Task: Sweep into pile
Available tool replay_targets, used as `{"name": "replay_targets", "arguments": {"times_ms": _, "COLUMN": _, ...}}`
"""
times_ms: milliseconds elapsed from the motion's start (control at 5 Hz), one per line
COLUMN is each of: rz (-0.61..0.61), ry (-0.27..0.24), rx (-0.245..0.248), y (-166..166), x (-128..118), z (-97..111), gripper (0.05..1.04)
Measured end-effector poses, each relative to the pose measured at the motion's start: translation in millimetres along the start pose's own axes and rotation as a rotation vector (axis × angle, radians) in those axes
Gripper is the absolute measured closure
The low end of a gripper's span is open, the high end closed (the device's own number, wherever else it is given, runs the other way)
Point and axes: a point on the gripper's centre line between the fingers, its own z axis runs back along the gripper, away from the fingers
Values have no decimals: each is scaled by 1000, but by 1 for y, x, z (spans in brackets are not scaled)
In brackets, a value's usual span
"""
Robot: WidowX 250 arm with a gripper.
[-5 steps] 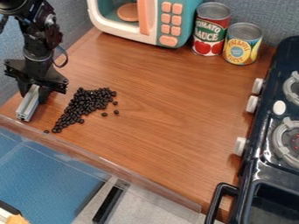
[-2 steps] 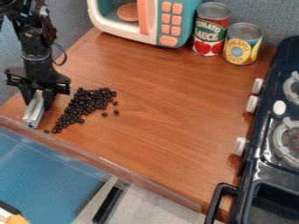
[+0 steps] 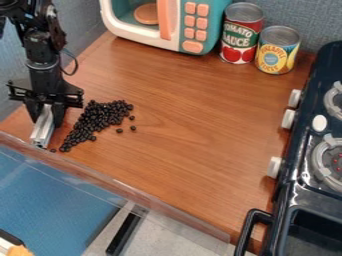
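At the left end of the wooden counter hangs the black gripper (image 3: 45, 111), shut on a grey metal bar (image 3: 43, 129) that slants down toward the counter's front edge. Just right of the bar, dark beans (image 3: 100, 118) lie heaped in a slanting pile that narrows toward the front left. A few loose beans (image 3: 119, 130) lie apart on the pile's right side, and one sits by the bar's lower end.
A toy microwave (image 3: 177, 25) stands at the back, with a tomato sauce can (image 3: 242, 34) and a pineapple can (image 3: 277, 50) beside it. A toy stove (image 3: 300, 165) lines the right side. A clear guard (image 3: 120, 186) borders the counter's front edge.
The gripper and the bar have shifted a little right and toward the front, closer to the beans. The pile looks the same.
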Motion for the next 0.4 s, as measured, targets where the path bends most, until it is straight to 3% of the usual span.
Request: {"name": "replay_targets", "arguments": {"times_ms": 400, "rz": -21, "ry": -59, "rx": 33, "y": -8, "x": -3, "z": -3, "gripper": 695}}
